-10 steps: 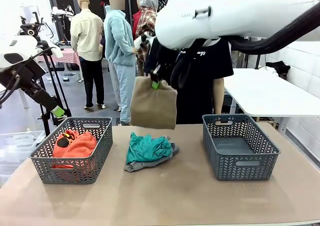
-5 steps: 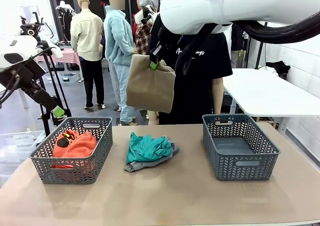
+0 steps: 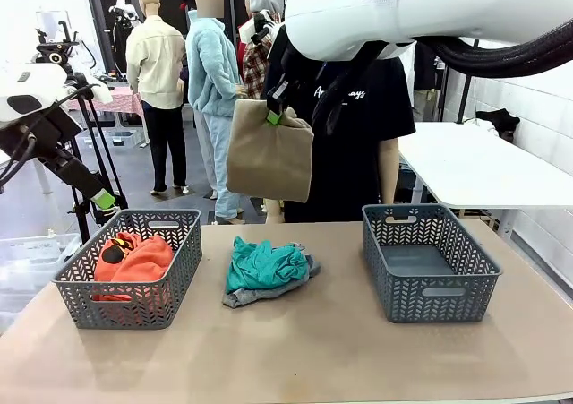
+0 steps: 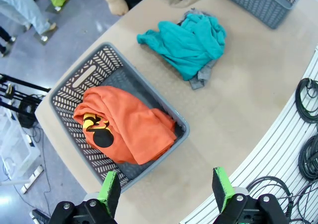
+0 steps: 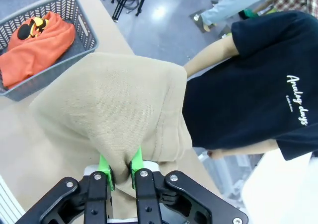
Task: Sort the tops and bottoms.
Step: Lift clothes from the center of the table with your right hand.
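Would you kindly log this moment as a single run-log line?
right gripper: shut on tan garment, hanging above table | left gripper: open, empty | orange garment: in left basket | teal garment: on table, over grey garment

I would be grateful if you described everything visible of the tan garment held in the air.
The tan garment is soft beige cloth, fleece-like, with a stitched seam along one fold. It hangs bunched in the air, pinched at its top by the right gripper, whose green-padded fingers are shut on a fold. It is above the table, roughly over the teal garment and clear of it. Nothing else visibly touches it.
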`<state>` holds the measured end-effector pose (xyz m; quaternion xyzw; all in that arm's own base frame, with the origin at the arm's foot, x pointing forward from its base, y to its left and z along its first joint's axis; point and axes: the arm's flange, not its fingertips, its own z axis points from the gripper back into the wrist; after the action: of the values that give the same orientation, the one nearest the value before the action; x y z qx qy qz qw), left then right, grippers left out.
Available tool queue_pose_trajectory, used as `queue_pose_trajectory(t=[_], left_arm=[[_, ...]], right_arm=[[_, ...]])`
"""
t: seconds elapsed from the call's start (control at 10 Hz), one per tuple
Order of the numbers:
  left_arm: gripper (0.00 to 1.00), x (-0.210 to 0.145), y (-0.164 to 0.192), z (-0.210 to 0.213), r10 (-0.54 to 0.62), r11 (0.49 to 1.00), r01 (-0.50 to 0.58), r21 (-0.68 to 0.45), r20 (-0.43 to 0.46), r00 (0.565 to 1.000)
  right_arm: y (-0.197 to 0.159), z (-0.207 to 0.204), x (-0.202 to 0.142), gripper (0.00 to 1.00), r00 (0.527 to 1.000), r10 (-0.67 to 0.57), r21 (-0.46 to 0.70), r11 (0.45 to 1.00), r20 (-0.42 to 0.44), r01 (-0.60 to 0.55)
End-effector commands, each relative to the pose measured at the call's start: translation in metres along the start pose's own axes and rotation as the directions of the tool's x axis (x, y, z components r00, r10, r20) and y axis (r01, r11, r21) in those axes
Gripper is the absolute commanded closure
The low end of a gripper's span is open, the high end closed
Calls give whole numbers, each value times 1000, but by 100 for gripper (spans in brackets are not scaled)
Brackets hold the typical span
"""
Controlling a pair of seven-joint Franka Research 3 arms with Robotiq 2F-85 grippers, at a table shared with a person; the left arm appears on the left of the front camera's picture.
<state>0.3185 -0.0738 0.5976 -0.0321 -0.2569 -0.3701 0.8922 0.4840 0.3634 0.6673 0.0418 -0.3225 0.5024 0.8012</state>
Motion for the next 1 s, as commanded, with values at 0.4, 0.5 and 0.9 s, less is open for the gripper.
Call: queue_pose_trajectory(t=[0.4,0.5,0.9], left_arm=[[4,-1,0,0,11,1000,-11,-8,11,1000],[4,-1,0,0,11,1000,-11,-8,11,1000],[4,-1,0,0,11,1000,-11,-8,11,1000]], right_arm=[[-1,2,3,100,1000,-5,-7,1000,2,5],[-1,2,3,100,1000,-5,-7,1000,2,5],[-1,2,3,100,1000,-5,-7,1000,2,5]])
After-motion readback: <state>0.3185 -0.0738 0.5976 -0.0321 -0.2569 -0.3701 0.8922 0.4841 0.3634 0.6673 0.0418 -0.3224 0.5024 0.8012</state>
